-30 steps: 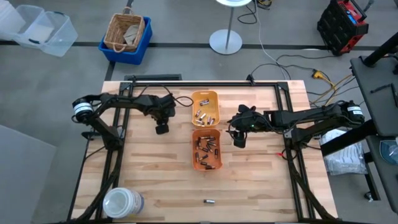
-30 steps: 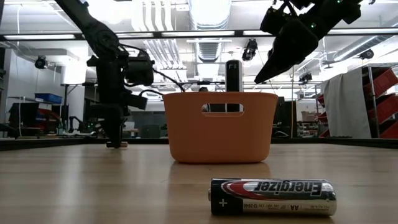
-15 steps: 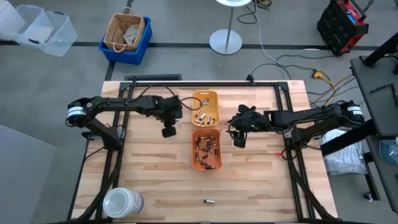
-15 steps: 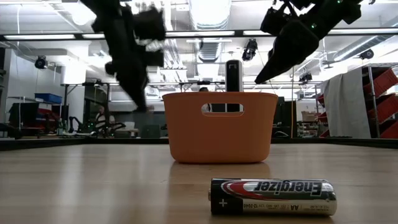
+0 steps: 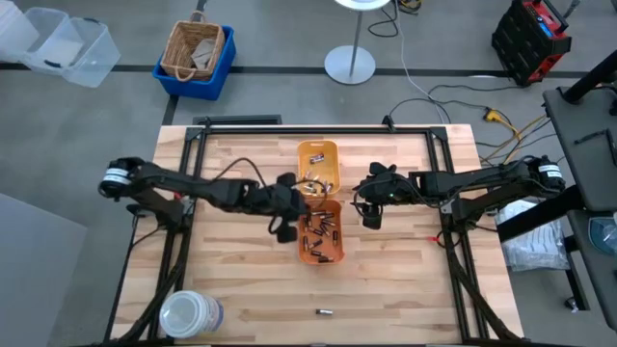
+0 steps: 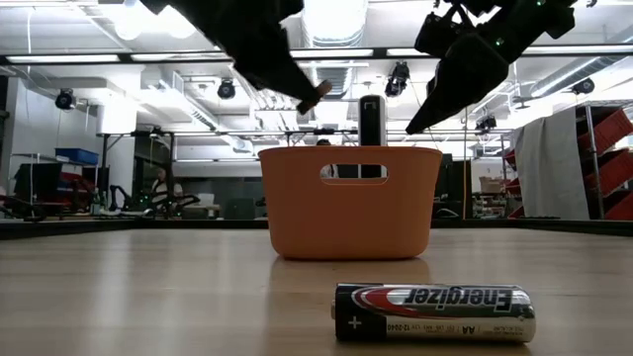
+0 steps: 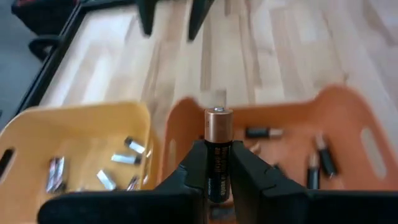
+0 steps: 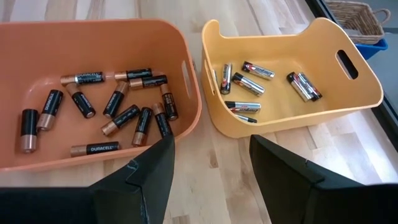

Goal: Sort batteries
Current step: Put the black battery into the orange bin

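While the left hand (image 7: 217,168) hangs over the seam between the two trays, a copper-topped black battery (image 7: 217,149) is pinched upright between its fingers (image 7: 191,163). In the high view the same hand (image 5: 282,229) is placed at the left wall of the orange tray (image 5: 337,253), just below the yellow-orange tray (image 5: 334,154).

Contents noted from the right wrist view: the orange tray (image 8: 193,112) carries the dark, copper-ended cells (image 8: 118,112); the yellow-orange tray (image 8: 367,93) carries silver cells with dark and reddish bands (image 8: 249,84). The held cell matches the orange lot.

Step in hand, as judged — transport of one cell to its bin, with release not yet made.

Next move, as judged: the hand should be carried a little further over the orange tray's interior, clear of the wall shared with the yellow-orange one, and lowered before the fingers are parted, so the cell is not bounced off the rim or dropped into the wrong bin.

The right hand (image 5: 371,217) is held above the tabletop (image 5: 231,289) just right of the trays, fingers spread and nothing between them — waiting.

One silver banded battery (image 6: 433,312) lies alone on the tabletop near the front edge, well apart from both trays; it is left for a later pick.
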You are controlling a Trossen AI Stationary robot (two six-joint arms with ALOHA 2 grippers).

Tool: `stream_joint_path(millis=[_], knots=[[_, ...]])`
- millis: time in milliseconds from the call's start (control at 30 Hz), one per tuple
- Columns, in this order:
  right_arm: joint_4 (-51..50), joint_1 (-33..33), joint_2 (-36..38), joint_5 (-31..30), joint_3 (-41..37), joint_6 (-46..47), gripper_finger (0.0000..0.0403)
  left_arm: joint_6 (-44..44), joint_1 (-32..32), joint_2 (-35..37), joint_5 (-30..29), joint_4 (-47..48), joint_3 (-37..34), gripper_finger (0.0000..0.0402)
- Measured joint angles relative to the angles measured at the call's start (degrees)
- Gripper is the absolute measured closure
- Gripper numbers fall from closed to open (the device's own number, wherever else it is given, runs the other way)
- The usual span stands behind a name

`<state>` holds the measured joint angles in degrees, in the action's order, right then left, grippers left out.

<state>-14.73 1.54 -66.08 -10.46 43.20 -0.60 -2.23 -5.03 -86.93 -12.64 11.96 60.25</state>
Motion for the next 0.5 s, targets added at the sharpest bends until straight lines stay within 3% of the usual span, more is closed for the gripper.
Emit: stream_joint_path(millis=[200, 500], knots=[[0.0, 0.0, 0.0, 0.0, 0.0, 0.2, 0.0202, 2.0, -2.4, -5.8, -0.4, -7.7, 0.0, 0.0381], [0.0, 0.0, 0.0, 0.1, -0.1, 0.6, 0.0202, 7.9, -4.5, -11.7, -1.8, -9.1, 0.1, 0.0381]])
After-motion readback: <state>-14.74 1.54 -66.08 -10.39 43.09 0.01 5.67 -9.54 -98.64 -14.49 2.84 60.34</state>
